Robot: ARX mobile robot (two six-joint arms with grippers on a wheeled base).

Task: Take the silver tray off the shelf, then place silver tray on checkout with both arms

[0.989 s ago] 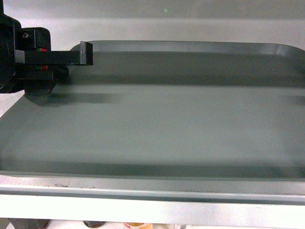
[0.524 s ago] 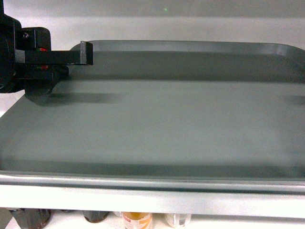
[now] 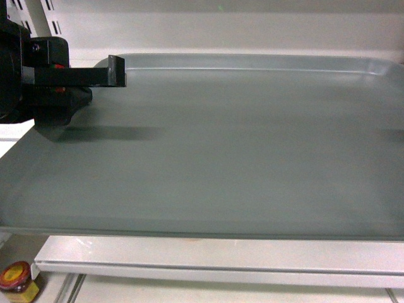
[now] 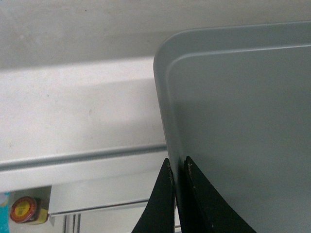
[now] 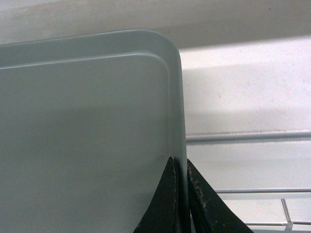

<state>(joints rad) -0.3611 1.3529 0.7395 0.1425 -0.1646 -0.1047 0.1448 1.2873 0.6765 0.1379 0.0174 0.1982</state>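
Already the silver tray (image 3: 240, 151) hung clear above the shelf (image 4: 73, 111), lifted off its board. The left gripper (image 4: 178, 167) pinched the tray's left rim; the right gripper (image 5: 181, 167) clamped the opposite rim. The checkout was not in view, so carrying and setting down apparently remained

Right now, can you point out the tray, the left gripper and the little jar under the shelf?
tray (image 3: 240, 158), head view, on its flat bottom.
left gripper (image 4: 178, 167), left wrist view, midway between the fingertips pinching the tray's rim.
jar (image 4: 22, 211), left wrist view, on its red and yellow lid.
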